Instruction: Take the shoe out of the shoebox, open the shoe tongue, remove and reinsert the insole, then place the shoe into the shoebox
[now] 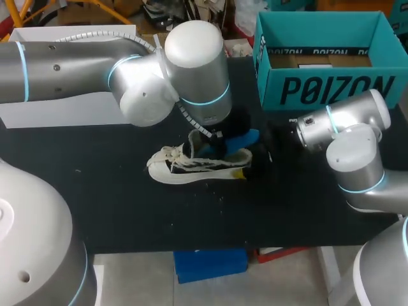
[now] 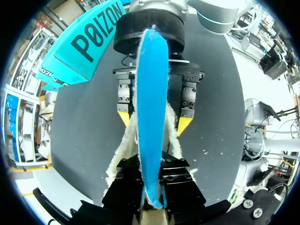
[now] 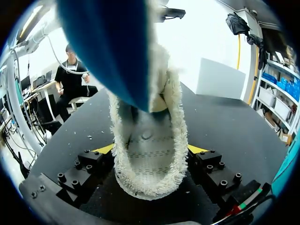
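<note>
As the black table (image 1: 127, 191) carries all items, it is logged first. The teal shoebox (image 1: 331, 89) stands open at the far right; no shoe seen inside.

The white shoe (image 1: 185, 167) lies mid-table, well apart from the box, heel toward the right arm (image 1: 357, 159). Upright or tipped: can't confirm.

The blue insole (image 2: 152, 93) rises out of the heel opening, part-drawn.

Left tool (image 2: 152, 192): fingers closed tight on the insole, nipping it from both sides. Judged pos. for drawing it out or feeding it back; which one, can't tell.

Right tool (image 3: 151, 150): fingers set wide, one each side of the fleecy heel collar, both touching. Judged to pin the shoe so it won't lift w/ the insole.

Hidden:
- Part of the heel opening, under the left arm (image 1: 191, 70) in the head view.
- Insole's lower part, inside the shoe.
- Left tool's yellow tips, not seen.
</note>
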Robot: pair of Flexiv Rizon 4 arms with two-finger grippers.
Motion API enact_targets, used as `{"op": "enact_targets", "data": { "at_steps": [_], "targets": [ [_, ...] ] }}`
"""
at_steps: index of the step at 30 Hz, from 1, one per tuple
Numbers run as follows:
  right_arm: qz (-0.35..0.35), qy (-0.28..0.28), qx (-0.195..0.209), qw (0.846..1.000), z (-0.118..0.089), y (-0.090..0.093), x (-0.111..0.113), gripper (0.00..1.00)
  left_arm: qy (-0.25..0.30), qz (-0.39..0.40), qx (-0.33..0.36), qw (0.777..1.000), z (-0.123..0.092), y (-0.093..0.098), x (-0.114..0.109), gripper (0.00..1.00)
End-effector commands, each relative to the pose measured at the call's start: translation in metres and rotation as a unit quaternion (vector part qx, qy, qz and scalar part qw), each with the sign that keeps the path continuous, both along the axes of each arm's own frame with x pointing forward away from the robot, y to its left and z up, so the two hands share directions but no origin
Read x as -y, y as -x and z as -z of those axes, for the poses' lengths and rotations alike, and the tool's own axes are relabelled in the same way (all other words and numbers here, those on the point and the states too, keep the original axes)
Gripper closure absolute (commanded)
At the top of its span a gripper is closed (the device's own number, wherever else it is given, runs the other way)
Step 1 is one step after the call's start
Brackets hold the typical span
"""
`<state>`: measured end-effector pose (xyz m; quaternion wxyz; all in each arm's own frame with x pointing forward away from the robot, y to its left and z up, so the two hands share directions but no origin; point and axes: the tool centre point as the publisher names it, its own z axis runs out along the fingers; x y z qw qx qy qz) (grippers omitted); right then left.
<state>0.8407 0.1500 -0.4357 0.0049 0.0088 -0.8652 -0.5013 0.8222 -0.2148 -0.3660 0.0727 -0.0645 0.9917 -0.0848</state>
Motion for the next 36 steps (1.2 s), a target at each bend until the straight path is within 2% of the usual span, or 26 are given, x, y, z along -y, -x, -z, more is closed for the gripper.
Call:
{"op": "enact_targets", "data": {
  "at_steps": [1,9,15,22,36],
  "targets": [
    [0.000,0.001,0.000,1.000,0.007,0.000,0.000,1.00,-0.004,0.003,-0.002,1.000,0.009,-0.002,0.011,0.65],
    [0.000,0.001,0.000,1.000,0.007,0.000,0.000,1.00,0.006,0.005,0.002,1.000,0.008,-0.004,0.016,0.61],
    [0.000,0.001,0.000,1.000,0.007,0.000,0.000,1.00,0.049,0.009,0.024,0.998,-0.010,0.000,0.015,0.64],
    [0.000,0.001,0.000,1.000,0.007,0.000,0.000,1.00,0.096,-0.007,0.034,0.995,-0.018,0.000,0.011,0.67],
    [0.000,0.001,0.000,1.000,0.007,0.000,0.000,1.00,0.127,0.026,0.036,0.991,-0.027,0.003,0.018,0.67]
  ]
}}
